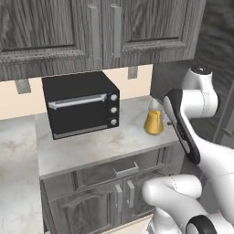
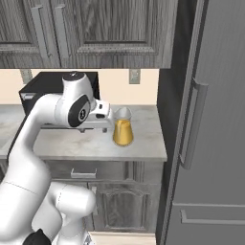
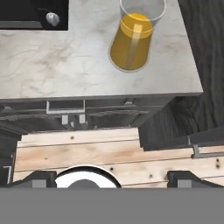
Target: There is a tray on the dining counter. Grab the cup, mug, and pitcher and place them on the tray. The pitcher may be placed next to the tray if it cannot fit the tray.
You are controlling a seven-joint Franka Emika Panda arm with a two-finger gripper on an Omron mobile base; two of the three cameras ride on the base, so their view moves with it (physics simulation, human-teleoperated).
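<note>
The fridge [image 2: 210, 143] fills the right side of the right base view, tall and grey, with a long handle. Dark wood-grain wall cabinets [image 1: 91, 32] hang above a pale stone counter [image 1: 100, 146], which has a drawer and cabinet doors below it. A black toaster oven [image 1: 81, 104] stands at the back of the counter, against the cream wall. The white arm [image 2: 52, 124] reaches forward over the counter edge, its hand close to the pitcher. The pitcher [image 2: 123, 127] stands upright on the counter near its right end, to the right of the oven and apart from it; it is clear glass, orange-yellow in the lower half. In the hand view the gripper [image 3: 109, 178] has its two dark tips set far apart, wide and holding nothing, above the wooden floor in front of the counter, with the pitcher [image 3: 133, 39] ahead of it, not touched
</note>
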